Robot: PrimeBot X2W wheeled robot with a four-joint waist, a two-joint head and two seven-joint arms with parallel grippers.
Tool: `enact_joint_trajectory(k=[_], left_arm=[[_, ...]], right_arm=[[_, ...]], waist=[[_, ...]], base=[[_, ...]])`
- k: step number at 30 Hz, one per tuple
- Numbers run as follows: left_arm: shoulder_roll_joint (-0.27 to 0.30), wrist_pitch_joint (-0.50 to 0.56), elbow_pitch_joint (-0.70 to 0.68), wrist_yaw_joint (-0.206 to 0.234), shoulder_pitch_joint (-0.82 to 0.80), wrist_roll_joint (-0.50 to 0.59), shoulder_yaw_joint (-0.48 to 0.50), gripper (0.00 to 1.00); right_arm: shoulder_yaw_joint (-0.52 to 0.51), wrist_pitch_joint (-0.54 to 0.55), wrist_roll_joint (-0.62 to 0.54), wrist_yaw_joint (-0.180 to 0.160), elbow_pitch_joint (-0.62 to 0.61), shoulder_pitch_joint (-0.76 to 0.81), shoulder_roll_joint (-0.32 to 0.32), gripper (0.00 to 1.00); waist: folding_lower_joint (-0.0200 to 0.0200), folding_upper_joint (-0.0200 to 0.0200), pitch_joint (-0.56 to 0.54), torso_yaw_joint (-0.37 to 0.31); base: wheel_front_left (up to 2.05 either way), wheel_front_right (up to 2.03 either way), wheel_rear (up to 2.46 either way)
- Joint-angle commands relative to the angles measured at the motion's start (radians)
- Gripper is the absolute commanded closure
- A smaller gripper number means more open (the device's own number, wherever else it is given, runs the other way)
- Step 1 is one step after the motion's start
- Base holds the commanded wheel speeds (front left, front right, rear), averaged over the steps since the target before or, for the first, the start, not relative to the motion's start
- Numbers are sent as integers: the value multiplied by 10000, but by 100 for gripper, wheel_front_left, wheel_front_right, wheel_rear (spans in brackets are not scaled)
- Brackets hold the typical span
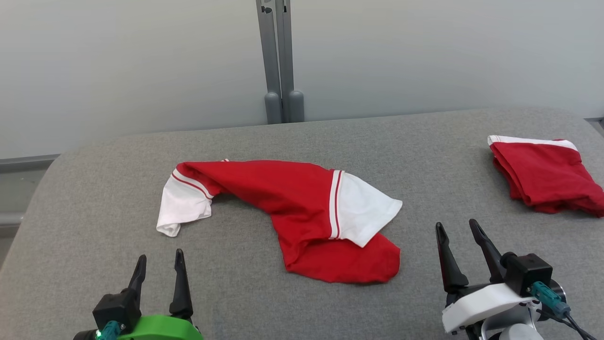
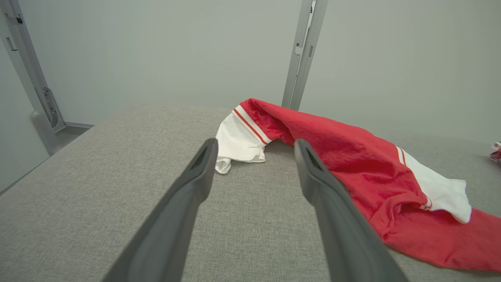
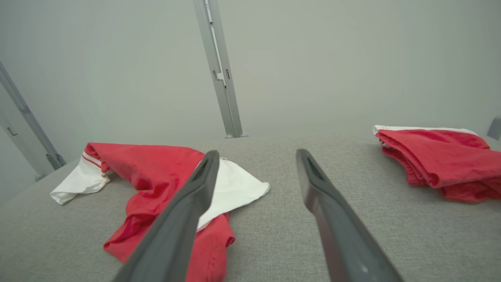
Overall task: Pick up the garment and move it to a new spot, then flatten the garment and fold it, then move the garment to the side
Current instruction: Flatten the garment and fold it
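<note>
A red garment (image 1: 283, 198) with white sleeves lies crumpled in the middle of the grey table (image 1: 94, 212). The left wrist view shows the garment (image 2: 344, 152) ahead and to the right, the right wrist view shows the garment (image 3: 156, 172) to the left. My left gripper (image 1: 159, 264) hovers open at the lower left, short of the left sleeve, holding nothing. To the right of the garment's lower hem my right gripper (image 1: 457, 229) stands open and empty. The left gripper (image 2: 254, 147) and the right gripper (image 3: 254, 156) each show spread fingers over bare table.
A folded red garment with a white edge (image 1: 542, 174) lies at the table's far right, seen as a folded pile (image 3: 434, 160) from the right wrist. A grey metal post (image 1: 281, 61) rises behind the table against a pale wall.
</note>
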Motion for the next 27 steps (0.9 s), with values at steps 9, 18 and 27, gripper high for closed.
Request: enact_joint_trajectory(k=[9,18,27], left_arm=[[-141,-28,90,-162,248,214,184,0],[-248,-28,83,-269,264,294,220,0],[-326,-28,-90,-352,-15,523,155,0]], right_arm=[[-3,-28,-71,-4,73,79,-22,0],[-11,-28,-266,-4,208,-39,-24,0],[-680,-28,-903,-4,786,-863,-22,0]], waist=[[0,0,-32,34],[0,0,28,193],[0,0,386,806]], base=[[0,0,0],[0,0,0],[0,0,0]])
